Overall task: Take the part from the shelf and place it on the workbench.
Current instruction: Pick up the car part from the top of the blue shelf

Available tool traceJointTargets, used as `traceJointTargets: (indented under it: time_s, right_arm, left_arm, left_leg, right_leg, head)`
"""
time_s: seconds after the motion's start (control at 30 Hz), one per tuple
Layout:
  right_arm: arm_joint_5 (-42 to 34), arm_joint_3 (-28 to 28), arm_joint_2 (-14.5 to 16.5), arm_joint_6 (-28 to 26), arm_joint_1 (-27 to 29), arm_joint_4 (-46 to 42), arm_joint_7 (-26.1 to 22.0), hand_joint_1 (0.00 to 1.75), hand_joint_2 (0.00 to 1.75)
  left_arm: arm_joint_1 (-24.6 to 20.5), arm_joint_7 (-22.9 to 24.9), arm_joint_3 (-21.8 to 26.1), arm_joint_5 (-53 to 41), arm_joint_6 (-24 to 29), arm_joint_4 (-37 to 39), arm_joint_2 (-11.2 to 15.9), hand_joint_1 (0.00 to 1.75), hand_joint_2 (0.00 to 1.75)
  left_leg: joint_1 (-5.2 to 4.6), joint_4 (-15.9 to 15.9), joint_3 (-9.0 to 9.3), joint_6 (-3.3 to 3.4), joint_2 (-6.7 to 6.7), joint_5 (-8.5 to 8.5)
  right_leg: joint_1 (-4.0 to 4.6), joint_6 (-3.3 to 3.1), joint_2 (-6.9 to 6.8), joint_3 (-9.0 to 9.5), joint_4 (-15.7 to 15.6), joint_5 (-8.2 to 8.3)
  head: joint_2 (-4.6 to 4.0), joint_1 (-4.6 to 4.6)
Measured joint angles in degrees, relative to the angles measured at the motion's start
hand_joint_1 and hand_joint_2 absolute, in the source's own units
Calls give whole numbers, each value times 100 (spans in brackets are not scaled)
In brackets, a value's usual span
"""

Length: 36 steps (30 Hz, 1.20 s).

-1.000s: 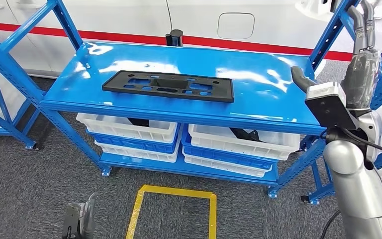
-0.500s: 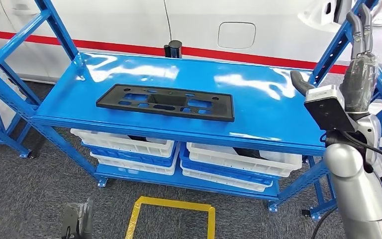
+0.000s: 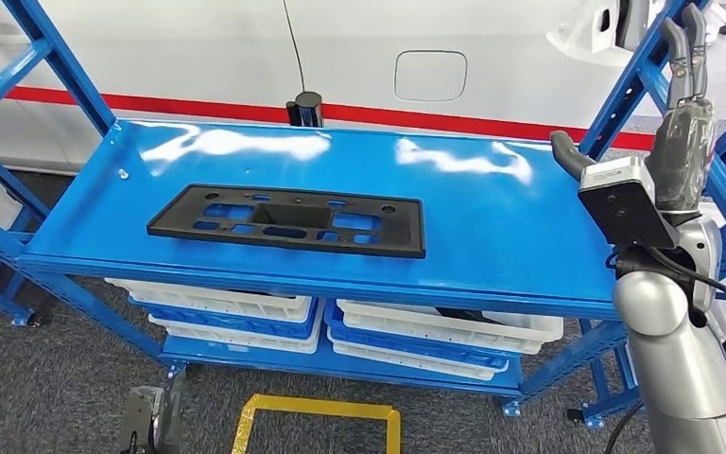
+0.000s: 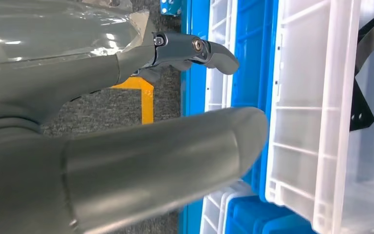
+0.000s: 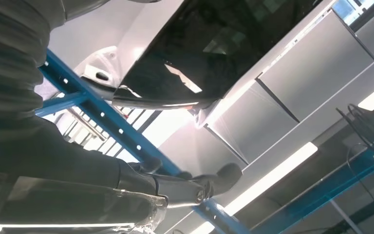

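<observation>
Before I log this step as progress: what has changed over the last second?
The whole head view has shifted, so the camera moved, not the things. The black part lies flat on the blue shelf as before. The right hand stays raised and empty; the left hand still hangs low.

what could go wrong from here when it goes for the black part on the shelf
The right hand is raised beside the blue upright at the shelf's right end; swinging in toward the black part could clip that post. The part is long, flat and thin, lying flush on the glossy shelf top, so fingers may slide over it or push it rather than get under an edge. Gripped at one end, it would likely tilt and slip.
</observation>
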Motion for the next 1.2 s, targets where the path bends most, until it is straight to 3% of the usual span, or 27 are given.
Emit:
traceJointTargets:
  time_s: [0.1, 0.13, 0.2, 0.27, 0.3, 0.33, 0.37, 0.4, 0.43, 0.5, 0.57, 0.63, 0.7, 0.77, 0.8, 0.83, 0.87, 0.93, 1.0, 1.1, 1.2]
  right_arm:
    - [9, -20, 4, 4, -12, 0, -24, 0, 175]
    - [10, -32, 2, 7, -30, 1, -36, 0, 175]
    - [7, -50, -2, 22, -63, 11, -62, 0, 175]
    - [2, -54, -3, 43, -58, 37, -77, 0, 175]
    - [-3, -53, -3, 50, -50, 54, -81, 0, 175]
    - [-7, -53, -2, 55, -47, 69, -83, 0, 175]
    - [-11, -54, -2, 59, -51, 80, -85, 0, 175]
    - [-15, -54, -2, 63, -58, 89, -87, 0, 175]
    - [-16, -54, -1, 67, -66, 95, -87, 0, 175]
    - [-16, -51, 1, 72, -82, 107, -88, 0, 175]
    - [-16, -51, 4, 73, -91, 116, -88, 0, 175]
    - [-15, -52, 11, 73, -102, 121, -90, 0, 175]
    - [-15, -49, 23, 73, -116, 124, -90, 0, 175]
    - [-15, -41, 37, 73, -118, 133, -90, 0, 175]
    - [-15, -35, 43, 73, -116, 139, -90, 0, 175]
    - [-15, -32, 50, 73, -115, 144, -90, 0, 175]
    - [-14, -29, 56, 73, -115, 146, -90, 0, 175]
    - [-13, -27, 66, 73, -118, 148, -90, 0, 175]
    - [-11, -27, 71, 73, -128, 150, -91, 0, 175]
    - [-3, -28, 80, 71, -136, 156, -93, 0, 175]
    - [18, -38, 77, 68, -159, 161, -101, 0, 175]
  left_arm:
    - [-32, -1, 2, -1, -14, 15, -4, 0, 0]
    - [-51, -1, 2, 0, -16, 22, -7, 0, 0]
    - [-91, -2, 3, 1, -20, 40, -10, 0, 0]
    - [-111, -1, 4, 1, -23, 67, -12, 0, 0]
    - [-113, -1, 4, 1, -25, 83, -14, 0, 0]
    - [-114, -1, 4, 1, -27, 99, -17, 0, 0]
    - [-116, -1, 4, 1, -27, 113, -21, 0, 0]
    - [-120, -1, 4, 1, -28, 125, -26, 0, 0]
    - [-126, -1, 4, 1, -28, 135, -30, 0, 0]
    - [-140, -3, 5, 1, -28, 151, -34, 0, 0]
    - [-150, -5, 6, 1, -28, 161, -31, 0, 0]
    - [-162, -6, 4, -1, -31, 169, -29, 0, 0]
    - [-176, -6, 3, -2, -33, 180, -28, 0, 0]
    - [-178, -5, 5, 0, -33, 199, -26, 0, 0]
    - [-176, -5, 6, 1, -33, 210, -25, 0, 0]
    - [-176, -5, 6, 1, -33, 220, -22, 0, 0]
    - [-178, -5, 6, 1, -33, 229, -19, 0, 0]
    - [-189, -5, 6, 1, -34, 240, -9, 0, 0]
    - [-211, -5, 6, 2, -35, 248, -3, 0, 0]
    - [-227, -8, 6, 5, -40, 261, -1, 0, 0]
    - [-252, -15, 6, 13, -55, 282, -7, 0, 0]
  left_leg:
    - [-5, -84, 141, 55, -8, -10]
    - [8, -111, 195, 75, -11, -15]
    - [23, -139, 262, 112, -17, -39]
    - [26, -138, 297, 135, -22, -86]
    - [26, -137, 322, 135, -26, -114]
    - [26, -136, 360, 129, -32, -144]
    - [27, -135, 406, 118, -39, -176]
    - [28, -135, 454, 100, -46, -212]
    - [21, -128, 498, 76, -52, -248]
    - [2, -119, 523, 17, -56, -304]
    - [-12, -89, 519, -36, -55, -329]
    - [-7, 52, 468, -92, -44, -406]
    - [17, 557, 193, -160, -25, -646]
    - [48, 1268, -244, -217, -18, -899]
    - [61, 1467, -409, -233, -14, -926]
    - [74, 1456, -474, -240, -8, -837]
    - [85, 1231, -424, -238, -2, -648]
    - [96, 452, -117, -213, 7, -201]
    - [74, -8, 93, -162, 8, -92]
    - [33, -75, 175, -69, -2, -51]
    - [35, -135, 226, -68, -15, 11]
  right_leg:
    - [11, 88, 1, 45, 56, -43]
    - [7, 104, 0, -20, 190, -88]
    - [-6, 116, -4, -359, 770, -263]
    - [-11, 128, -4, -840, 1454, -441]
    - [-14, 155, -5, -996, 1593, -448]
    - [-18, 200, -5, -1052, 1525, -358]
    - [-22, 260, -6, -990, 1240, -173]
    - [-24, 319, -10, -860, 824, 70]
    - [-18, 329, -17, -736, 436, 266]
    - [8, 201, -30, -582, 23, 444]
    - [10, 46, -32, -541, -6, 453]
    - [-30, -4, -30, -489, -22, 474]
    - [-50, -55, -31, -432, -29, 446]
    - [-45, -101, -31, -398, -28, 411]
    - [-43, -112, -30, -381, -27, 394]
    - [-42, -114, -27, -356, -27, 373]
    - [-43, -107, -24, -323, -27, 349]
    - [-38, -71, -17, -248, -26, 292]
    - [-18, -21, -16, -224, -26, 250]
    - [-5, 81, -22, -206, -45, 213]
    - [-8, 73, -32, -134, -102, 221]
  head:
    - [0, 0]
    - [0, 7]
    - [0, 19]
    - [0, 21]
    - [0, 22]
    - [0, 23]
    - [0, 23]
    - [0, 25]
    - [0, 23]
    - [0, 20]
    - [0, 16]
    - [0, 13]
    - [0, 4]
    - [0, -3]
    - [0, -5]
    - [0, -6]
    - [0, -6]
    - [0, -4]
    - [0, 0]
    - [0, -2]
    - [0, 8]
